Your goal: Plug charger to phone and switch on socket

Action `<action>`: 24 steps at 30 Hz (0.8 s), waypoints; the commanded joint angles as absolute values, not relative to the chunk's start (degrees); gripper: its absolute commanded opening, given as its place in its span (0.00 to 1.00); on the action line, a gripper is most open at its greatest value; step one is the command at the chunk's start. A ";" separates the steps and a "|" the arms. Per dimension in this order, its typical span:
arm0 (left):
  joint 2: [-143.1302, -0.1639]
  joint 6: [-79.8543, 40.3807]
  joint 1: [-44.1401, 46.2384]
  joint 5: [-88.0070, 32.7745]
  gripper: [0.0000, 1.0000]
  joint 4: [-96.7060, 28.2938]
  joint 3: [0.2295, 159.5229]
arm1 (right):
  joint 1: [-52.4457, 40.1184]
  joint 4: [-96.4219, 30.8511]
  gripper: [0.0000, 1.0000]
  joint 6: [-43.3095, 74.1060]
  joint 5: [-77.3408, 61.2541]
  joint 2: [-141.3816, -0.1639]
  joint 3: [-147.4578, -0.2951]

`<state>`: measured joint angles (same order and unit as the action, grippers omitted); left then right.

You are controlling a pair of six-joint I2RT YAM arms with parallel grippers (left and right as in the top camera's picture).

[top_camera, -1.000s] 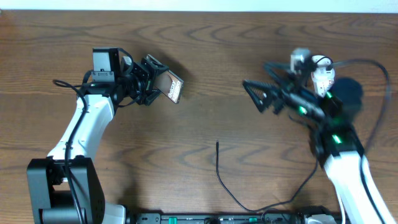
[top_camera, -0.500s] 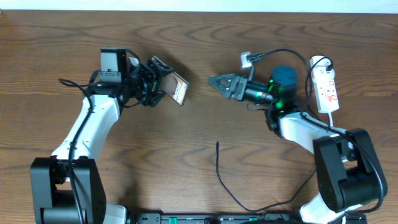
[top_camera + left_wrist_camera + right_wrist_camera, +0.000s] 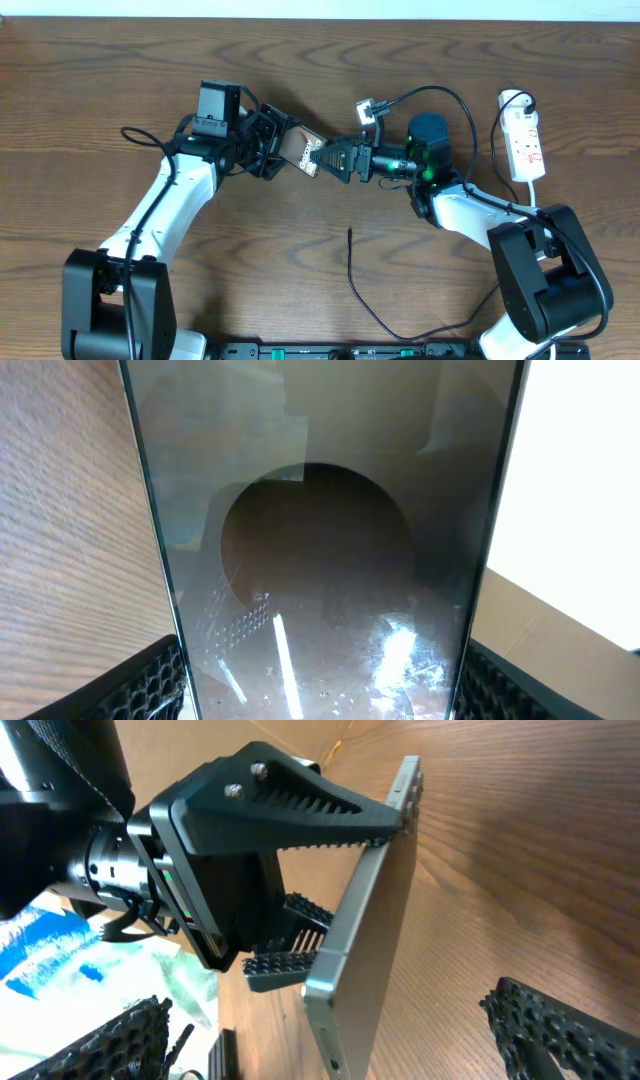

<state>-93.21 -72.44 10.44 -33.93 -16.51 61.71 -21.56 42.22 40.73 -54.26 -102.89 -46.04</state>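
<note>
Phone being gripped in the left jaws, right jaws being held wide at its free end.

The phone (image 3: 303, 155) is being clamped across its width by the left jaws and is being held tilted on edge over the bench (image 3: 120, 60), near the middle; its dark screen (image 3: 320, 560) is filling the left wrist view. Its free end is being faced by the right jaws, which are being held wide apart, with nothing gripped. The charger (image 3: 352, 270) is lying loose on the bench toward the front, well apart from the phone. The socket (image 3: 525, 145) is lying at the far right.
</note>
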 commanded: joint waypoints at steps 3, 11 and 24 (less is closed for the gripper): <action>-91.77 -77.54 10.87 -32.84 0.07 -16.27 62.13 | -22.15 40.58 0.99 38.06 -51.66 -103.31 -46.44; -91.77 -80.05 13.74 -28.80 0.08 -16.27 62.13 | -24.25 37.39 0.99 38.04 -46.98 -103.31 -46.44; -91.77 -82.21 16.82 -25.85 0.07 -16.23 62.13 | -25.63 33.32 0.93 39.16 -40.38 -103.31 -46.44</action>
<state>-93.21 -81.28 16.56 -26.41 -16.51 61.71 -24.77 33.58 39.38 -42.54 -102.91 -46.04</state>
